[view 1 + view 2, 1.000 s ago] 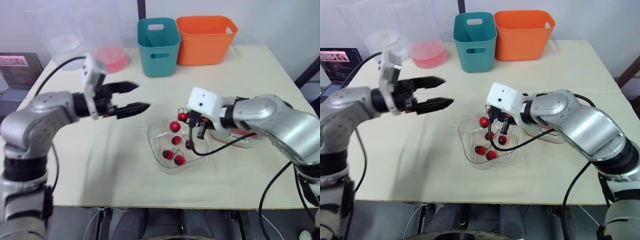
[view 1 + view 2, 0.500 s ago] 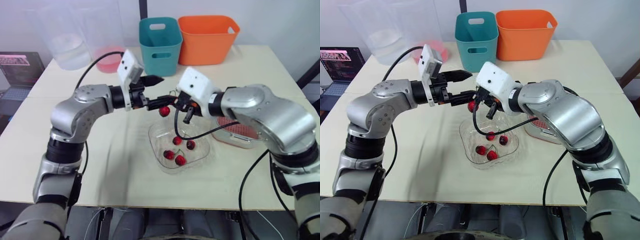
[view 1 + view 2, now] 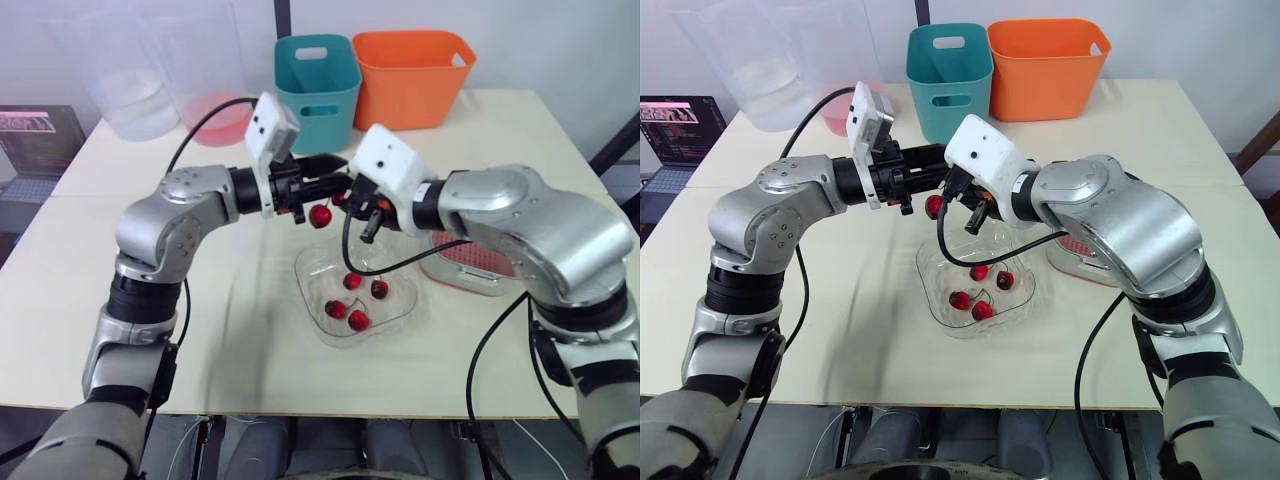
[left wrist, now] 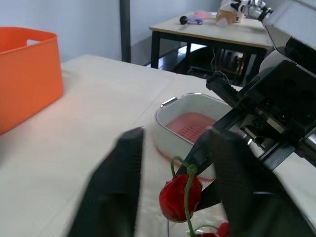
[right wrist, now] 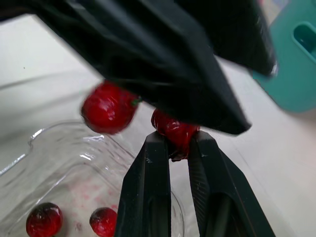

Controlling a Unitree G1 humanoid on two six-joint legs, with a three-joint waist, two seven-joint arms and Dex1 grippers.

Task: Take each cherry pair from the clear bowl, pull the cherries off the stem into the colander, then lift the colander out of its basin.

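Cherry pair [image 3: 933, 206] is held in the air over the far edge of the clear bowl [image 3: 923, 282], where both tools meet above the bench [image 3: 200, 330].

- Right tool [image 5: 178, 137]: fingers pinched tight on one cherry of the pair, the gripped cherry [image 5: 174, 131], which sits right at the fingertips.
- Left tool [image 3: 335, 184]: fingers spread apart with nothing between them clamped. The gripped cherry and the stem show in the gap between them, and I see no contact with either finger.
- Head views: the hanging cherry dangles just below both tools, a little to the robot's left of the right tool and clear of the bowl. Four loose cherries [image 3: 358, 320] lie on the bowl floor.
- Right wrist view: shows the pinch itself, with the left tool's fingers crossing close over the gripped cherry.
- Left wrist view: the green stem [image 4: 188, 170] loops above the gripped cherry and runs down across it. Beyond sits the pink colander [image 4: 190, 127] inside its white basin [image 4: 168, 109].
- Axis: the pair's long line runs steeply downward from the gripped cherry to the hanging one, its low end slanted toward the robot's left.
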